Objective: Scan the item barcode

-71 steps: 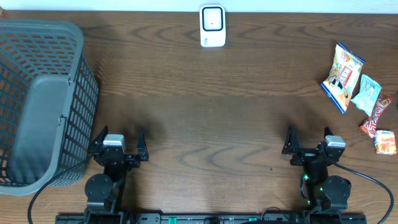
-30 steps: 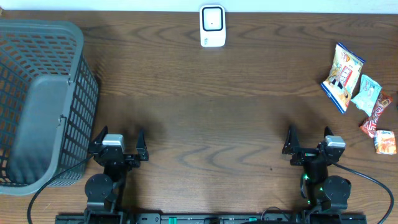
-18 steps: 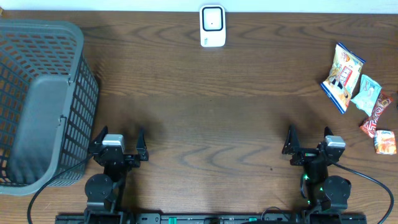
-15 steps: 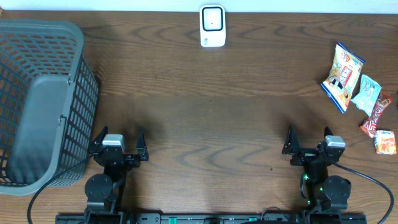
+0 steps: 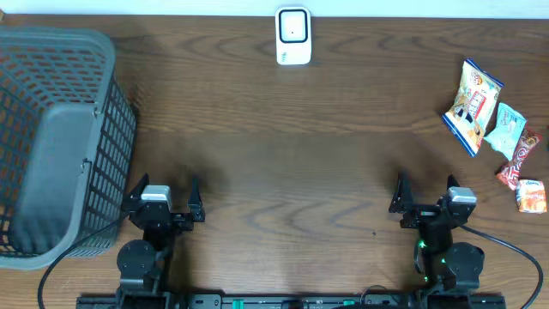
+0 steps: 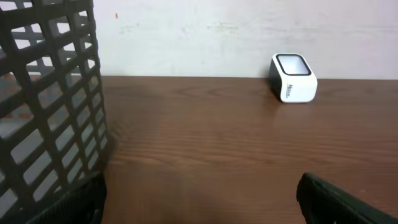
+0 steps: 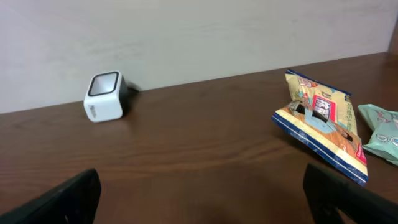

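Overhead, we see the left gripper and right gripper spread wide and empty; snack packs lie rightward, likely within the right arm's reach; the scanner sits far centre

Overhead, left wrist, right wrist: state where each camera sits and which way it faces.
Overhead: above the table, looking straight down; left arm and right arm at the near edge, jaws open.
Left wrist: low on the left arm, facing the far wall; basket left, scanner ahead; own jaw tips in the bottom corners.
Right wrist: low on the right arm, facing the same wall; scanner left, snack bag right; own jaw tips likewise.
Shared: all three show the scanner.
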{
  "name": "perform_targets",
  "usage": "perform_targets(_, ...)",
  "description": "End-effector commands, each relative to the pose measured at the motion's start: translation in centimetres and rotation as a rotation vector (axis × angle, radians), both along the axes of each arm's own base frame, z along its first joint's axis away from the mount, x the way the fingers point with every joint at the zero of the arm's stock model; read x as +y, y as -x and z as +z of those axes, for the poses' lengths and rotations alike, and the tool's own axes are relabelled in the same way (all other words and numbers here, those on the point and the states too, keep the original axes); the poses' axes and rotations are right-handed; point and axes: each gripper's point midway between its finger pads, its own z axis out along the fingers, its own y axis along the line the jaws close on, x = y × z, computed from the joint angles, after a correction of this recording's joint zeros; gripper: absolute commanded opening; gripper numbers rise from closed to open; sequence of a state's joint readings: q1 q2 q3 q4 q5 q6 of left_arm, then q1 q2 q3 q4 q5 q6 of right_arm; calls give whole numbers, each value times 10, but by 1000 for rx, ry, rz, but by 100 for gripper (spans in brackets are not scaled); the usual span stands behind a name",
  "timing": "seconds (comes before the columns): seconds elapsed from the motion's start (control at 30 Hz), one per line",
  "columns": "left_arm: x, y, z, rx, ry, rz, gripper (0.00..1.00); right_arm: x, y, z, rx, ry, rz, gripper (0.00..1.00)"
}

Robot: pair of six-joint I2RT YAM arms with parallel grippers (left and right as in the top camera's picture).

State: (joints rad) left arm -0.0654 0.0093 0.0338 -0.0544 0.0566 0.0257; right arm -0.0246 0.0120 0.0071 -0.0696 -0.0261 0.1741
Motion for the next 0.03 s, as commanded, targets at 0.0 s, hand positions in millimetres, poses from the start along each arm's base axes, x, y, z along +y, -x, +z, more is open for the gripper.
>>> perform_targets(0.0, 2, 0, -16, 37, 5, 11, 98, 3, 0, 0, 0, 12, 13, 99)
